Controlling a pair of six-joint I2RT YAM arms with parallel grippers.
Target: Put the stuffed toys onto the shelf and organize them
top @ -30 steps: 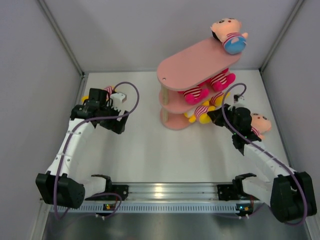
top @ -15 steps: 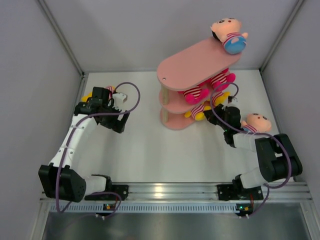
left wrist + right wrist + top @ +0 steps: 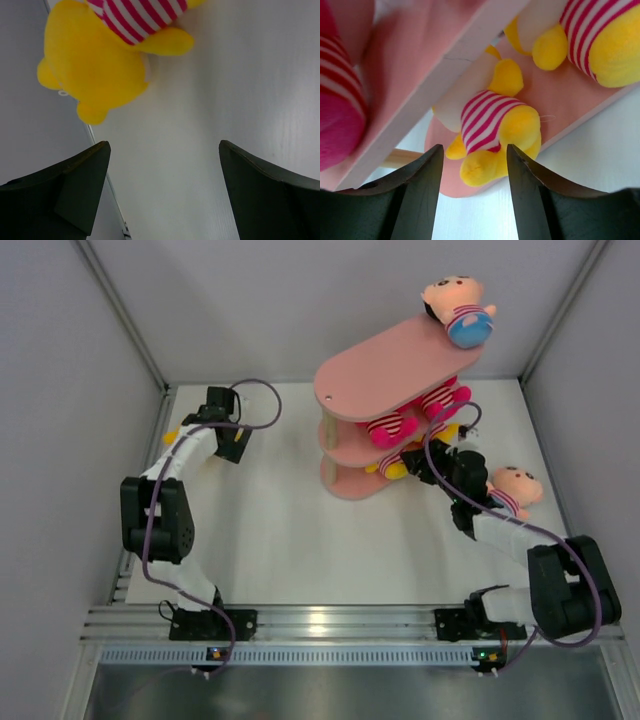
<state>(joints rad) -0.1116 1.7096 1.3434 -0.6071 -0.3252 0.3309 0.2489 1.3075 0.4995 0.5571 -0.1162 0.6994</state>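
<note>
The shelf [image 3: 385, 365] is coloured pink, the bench [image 3: 290, 530] white. Red-and-white stripes are worn by the yellow toy [image 3: 95, 65], the hot pink toys [image 3: 385, 432] and the peach-headed, blue-bottomed toy [image 3: 458, 310].

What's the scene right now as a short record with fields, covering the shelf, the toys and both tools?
shelf: pink, three tiers
top tier: peach-headed toy
middle tier: hot pink toys
bottom tier: yellow toys
off shelf: loose yellow toy ahead of left tool; loose peach toy right of shelf
left tool: open, empty
right tool: open, empty, facing bottom tier
</note>
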